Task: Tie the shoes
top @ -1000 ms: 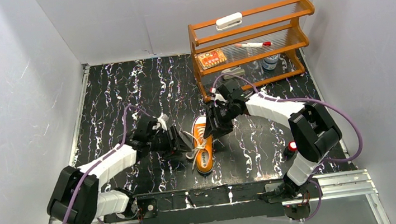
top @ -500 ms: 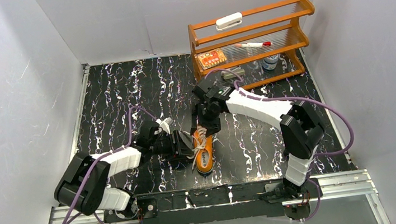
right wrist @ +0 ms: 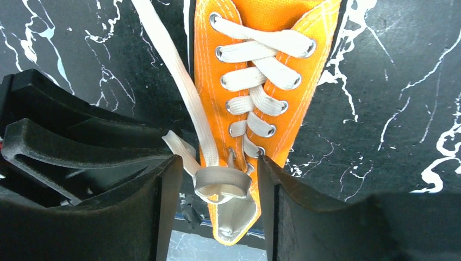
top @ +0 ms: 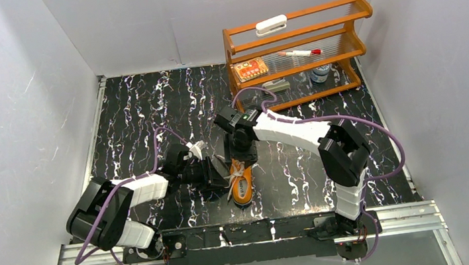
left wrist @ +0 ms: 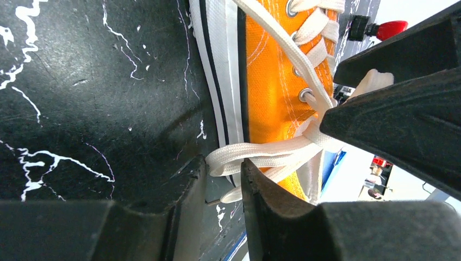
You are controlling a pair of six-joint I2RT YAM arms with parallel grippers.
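Swinging toward 9 o'clock, the right gripper (right wrist: pixel 217 163) now hangs over the laces of the orange sneaker (top: pixel 243 188), which lies near the 6 o'clock edge of the table (top: pixel 150 115). Its jaws stand half open around a loop of the laces (right wrist: pixel 217 176), gripping nothing. The left gripper (left wrist: pixel 223 163), at the sneaker's 9 o'clock, is nearly closed with a strand at its tips; I cannot tell whether it pinches. A hard pull could drag the light sneaker. The grippers crowd each other; the wooden shelf (top: pixel 296 52) at 1 o'clock stands well apart.
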